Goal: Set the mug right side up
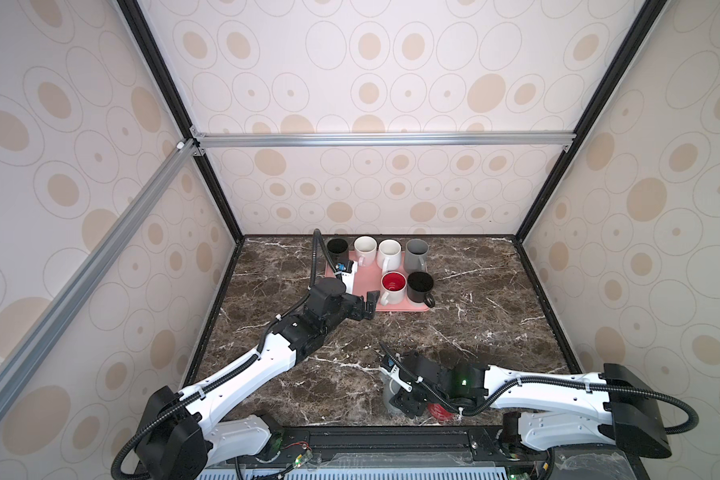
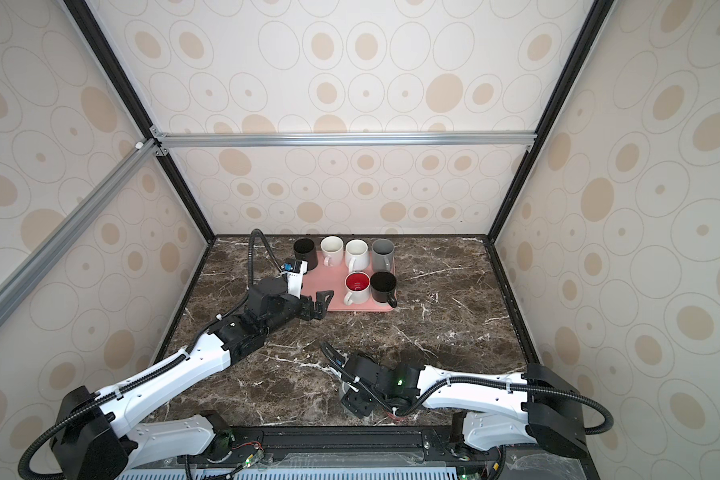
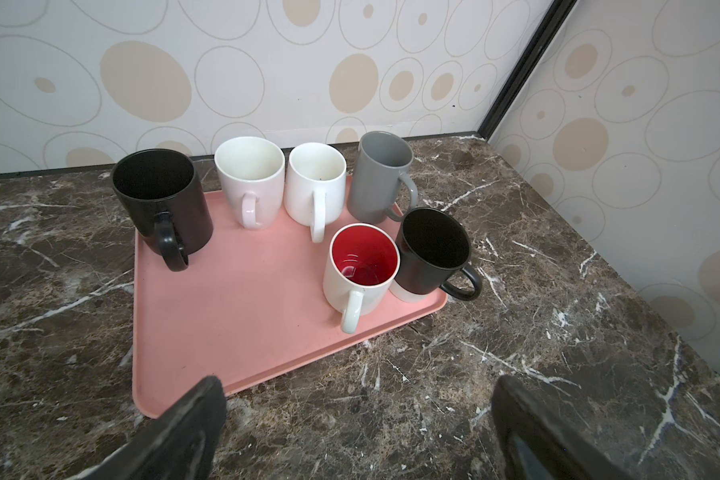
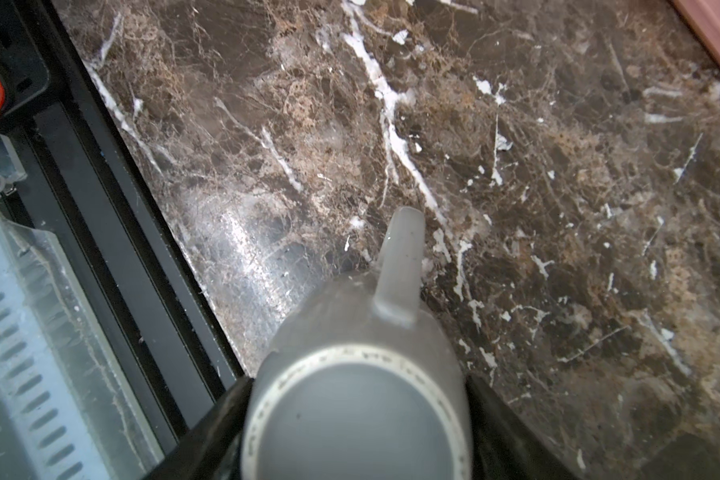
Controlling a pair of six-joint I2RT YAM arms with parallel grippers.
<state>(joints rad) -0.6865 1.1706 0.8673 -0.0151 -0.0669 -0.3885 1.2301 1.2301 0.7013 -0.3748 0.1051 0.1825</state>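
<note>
Straddling the grey mug (image 4: 362, 328), the right claw (image 4: 358, 386) is reaching down near the front edge of the desk (image 1: 474, 324). Its two dark fingers (image 4: 213, 428) are sitting one on each flank of the body, apart by the mug's own width. Whether they are pressing on the wall or only standing just beside it I cannot tell, since the contact lines are lying in shadow. The mug is sitting straight ahead of the claw, not off to a side, and the coming move is hinging on that. Its long axis is looking upright or close to it, with the base facing up toward the wrist camera and the hidden mouth presumably resting on the desk. The grip is therefore crossing the body sideways, which I judge is suiting a lift and then a half roll of the wrist. The handle (image 4: 400, 266) is pointing away from the claw, clear of both fingers. The mug is showing a matte grey, rounded wall and a pale unglazed foot ring (image 4: 433, 384) around a flat grey base. In both top views it is mostly hiding under the right wrist, close to the front rail (image 4: 113, 216). The left claw (image 3: 356, 388) is hanging with fingers wide apart and nothing between them, well apart from this mug. It is hovering by the near edge of the pink tray (image 3: 225, 324), where six upright mugs (image 3: 360, 266) are standing, so the right arm is clearly the nearer one.
</note>
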